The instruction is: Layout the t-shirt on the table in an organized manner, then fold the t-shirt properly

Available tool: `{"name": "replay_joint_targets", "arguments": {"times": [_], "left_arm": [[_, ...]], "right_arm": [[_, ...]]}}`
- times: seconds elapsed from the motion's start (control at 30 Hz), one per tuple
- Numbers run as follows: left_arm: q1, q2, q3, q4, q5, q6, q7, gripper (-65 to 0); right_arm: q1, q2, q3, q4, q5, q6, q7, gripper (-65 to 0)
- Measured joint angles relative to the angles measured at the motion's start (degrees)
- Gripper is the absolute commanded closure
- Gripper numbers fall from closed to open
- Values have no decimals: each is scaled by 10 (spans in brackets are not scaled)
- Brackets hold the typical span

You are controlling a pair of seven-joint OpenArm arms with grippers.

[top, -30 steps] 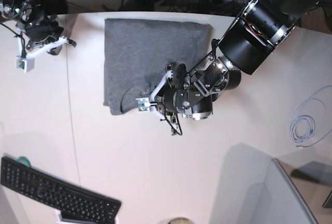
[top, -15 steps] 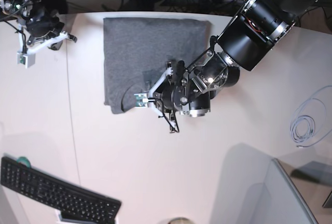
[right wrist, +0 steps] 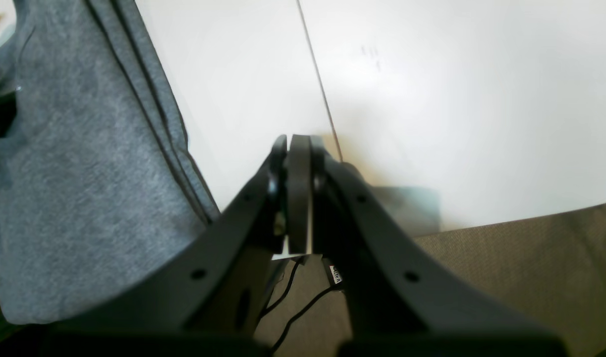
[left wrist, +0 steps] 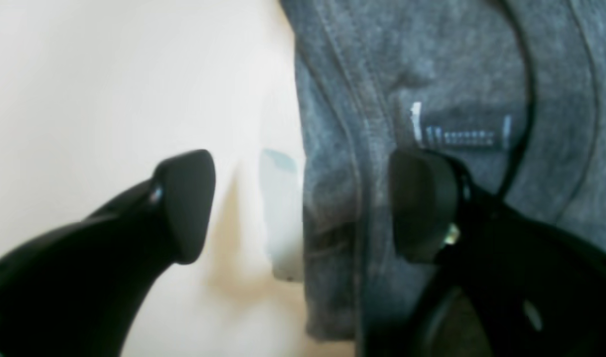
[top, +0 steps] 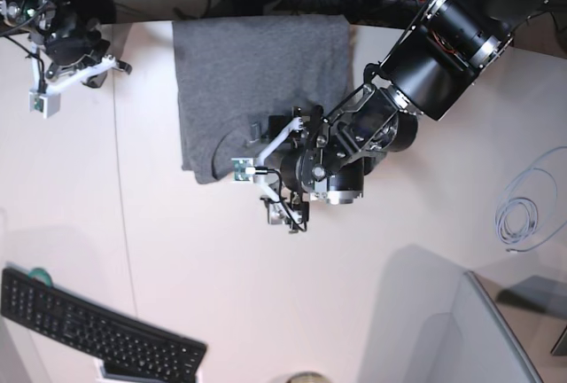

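Two arms share the white table [top: 266,312]. Nearest in the base view, a black keyboard [top: 97,334] lies at the front corner. Further back, the left gripper [left wrist: 303,208] hovers low over the collar edge of the folded grey t-shirt [top: 257,73], jaws spread apart, one finger above bare tabletop, the other above fabric, holding nothing. Its neck tag [left wrist: 459,131] sits just beyond. Farthest, beside the t-shirt, the right gripper [right wrist: 294,193] has its jaws pressed together, empty.
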Motion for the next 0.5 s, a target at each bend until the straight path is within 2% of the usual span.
{"name": "replay_joint_targets", "arguments": {"times": [0.1, 0.3, 0.4, 0.47, 0.5], "left_arm": [[1, 3, -13, 41, -3, -2, -2, -533], [6, 1, -113, 115, 3, 0, 2, -533], [39, 0, -164, 184, -2, 0, 46, -528], [88, 4, -211, 244, -3, 1, 61, -461], [118, 5, -237, 274, -5, 0, 62, -387]], "right_arm": [[0, 0, 0, 0, -1, 0, 0, 0], [0, 2, -48, 0, -4, 0, 1, 0], [0, 2, -74, 0, -1, 0, 0, 0], [0, 3, -87, 1, -3, 0, 1, 0], [-2, 4, -92, 5, -6, 0, 2, 0]]}}
